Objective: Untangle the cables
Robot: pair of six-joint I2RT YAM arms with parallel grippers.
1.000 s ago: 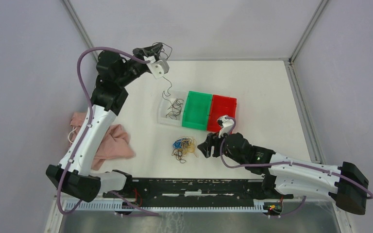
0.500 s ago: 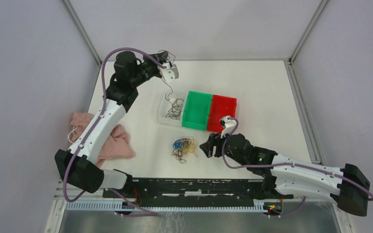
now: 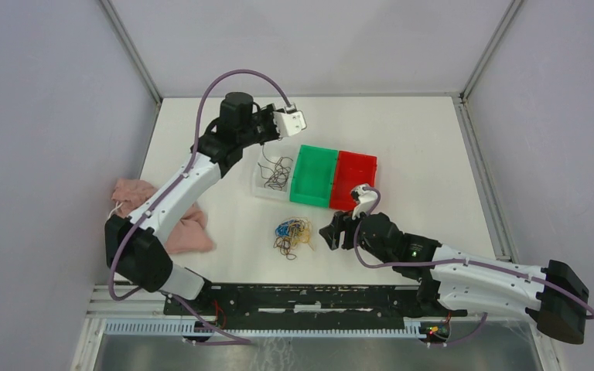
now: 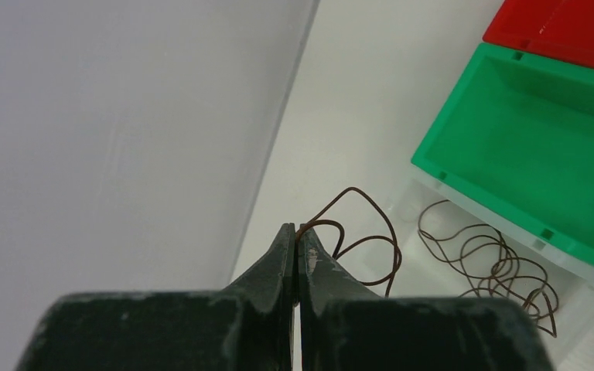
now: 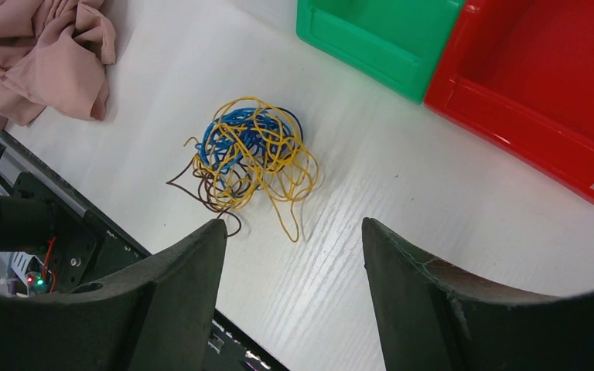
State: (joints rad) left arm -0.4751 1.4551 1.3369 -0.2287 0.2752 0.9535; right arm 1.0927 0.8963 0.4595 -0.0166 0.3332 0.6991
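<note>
— From above, how far along are they?
— Some brown strands lie in the clear bin. The green bin and red bin hold nothing I can see. The tangle sits on the table, nearer the arms.
— The left wrist camera?
— The left gripper is pinched tight on one brown strand, just over that clear bin.
— The right?
— The right gripper is spread, holding nothing, to the right of the tangle of yellow, blue and brown. Most sorting is left, I'd say.
</note>
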